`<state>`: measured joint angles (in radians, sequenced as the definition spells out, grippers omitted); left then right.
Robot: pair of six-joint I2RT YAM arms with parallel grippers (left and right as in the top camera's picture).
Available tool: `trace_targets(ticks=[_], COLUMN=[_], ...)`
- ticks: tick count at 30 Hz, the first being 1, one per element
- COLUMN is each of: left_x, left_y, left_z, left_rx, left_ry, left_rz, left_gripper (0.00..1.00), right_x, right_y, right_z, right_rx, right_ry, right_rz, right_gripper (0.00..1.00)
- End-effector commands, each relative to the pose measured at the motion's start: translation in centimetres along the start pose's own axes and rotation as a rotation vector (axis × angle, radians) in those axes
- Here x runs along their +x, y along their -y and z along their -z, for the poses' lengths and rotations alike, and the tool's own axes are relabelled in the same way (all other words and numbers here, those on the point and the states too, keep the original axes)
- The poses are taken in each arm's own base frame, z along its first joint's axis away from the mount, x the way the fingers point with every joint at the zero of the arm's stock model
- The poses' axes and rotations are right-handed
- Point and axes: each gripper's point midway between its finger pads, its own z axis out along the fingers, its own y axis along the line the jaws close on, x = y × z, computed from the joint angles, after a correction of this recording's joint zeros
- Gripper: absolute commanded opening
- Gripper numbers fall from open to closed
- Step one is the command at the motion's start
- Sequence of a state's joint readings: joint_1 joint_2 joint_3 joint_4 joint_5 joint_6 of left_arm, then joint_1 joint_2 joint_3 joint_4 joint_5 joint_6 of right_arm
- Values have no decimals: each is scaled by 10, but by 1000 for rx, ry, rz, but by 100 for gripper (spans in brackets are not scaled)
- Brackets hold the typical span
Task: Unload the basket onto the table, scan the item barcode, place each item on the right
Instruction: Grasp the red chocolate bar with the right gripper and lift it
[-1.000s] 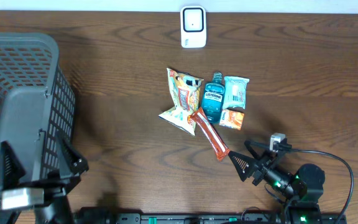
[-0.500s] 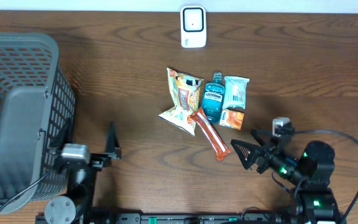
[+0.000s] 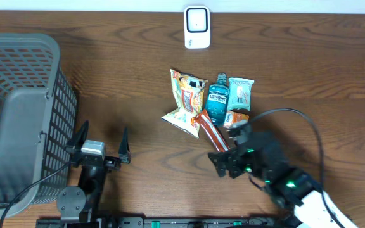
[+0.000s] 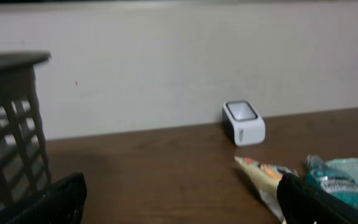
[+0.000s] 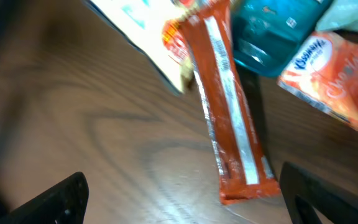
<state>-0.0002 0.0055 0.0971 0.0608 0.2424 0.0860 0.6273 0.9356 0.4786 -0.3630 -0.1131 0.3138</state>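
A white barcode scanner (image 3: 196,27) stands at the table's far edge and also shows in the left wrist view (image 4: 243,122). The items lie together mid-table: a snack bag (image 3: 184,101), a blue mouthwash bottle (image 3: 218,104), a wipes pack (image 3: 240,94), an orange tissue pack (image 3: 236,119) and a long red bar wrapper (image 3: 213,134). My right gripper (image 3: 222,159) hangs open over the wrapper's near end (image 5: 238,162), and its fingers (image 5: 328,196) touch nothing. My left gripper (image 3: 101,138) is open and empty, well left of the items.
A tall grey mesh basket (image 3: 18,114) fills the left side, close to the left arm. The right arm's cable (image 3: 309,136) loops over the table right of the items. A pale wall (image 4: 166,62) rises behind the scanner.
The right arm has swung left and forward from the front right until its open jaws are over the wrapper's near end. The left gripper has come out beside the basket and turned toward the scanner.
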Motion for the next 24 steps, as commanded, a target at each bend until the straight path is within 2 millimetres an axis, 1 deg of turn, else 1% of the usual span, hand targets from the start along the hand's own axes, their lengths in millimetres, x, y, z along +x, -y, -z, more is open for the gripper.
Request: trace_targets(ticks=[1, 4, 6, 8, 11, 12, 15, 19, 22, 24], left_x=[2, 7, 11, 17, 24, 28, 36, 47, 48, 48], left_y=[2, 2, 2, 2, 3, 3, 3, 4, 4, 4], left_z=[0, 0, 0, 1, 1, 1, 3, 4, 5, 5], left_rx=[14, 14, 15, 16, 16, 17, 17, 18, 19, 19], left_ry=[-7, -24, -42, -67, -94, -111, -144, -190, -193, -193], left_rz=[-13, -10, -6, -2, 4, 8, 14, 24, 24, 24], left_gripper=[98, 98, 98, 98, 98, 98, 98, 98, 98, 98], right_x=[-12, -8, -8, -13, -23, -25, -20, -9, -3, -2], right_y=[31, 35, 34, 34, 33, 30, 27, 36, 41, 48], right_z=[-6, -21, -31, -42, -51, -56, -66, -75, -79, -80], right_rx=[305, 387, 407, 455, 534, 557, 596, 692, 746, 792], right_ry=[50, 8, -25, -42, -40, -53, -74, -75, -74, -62], right_rz=[2, 19, 37, 65, 113, 130, 128, 141, 167, 185], right_gripper=[94, 92, 86, 83, 82, 78, 74, 73, 73, 73])
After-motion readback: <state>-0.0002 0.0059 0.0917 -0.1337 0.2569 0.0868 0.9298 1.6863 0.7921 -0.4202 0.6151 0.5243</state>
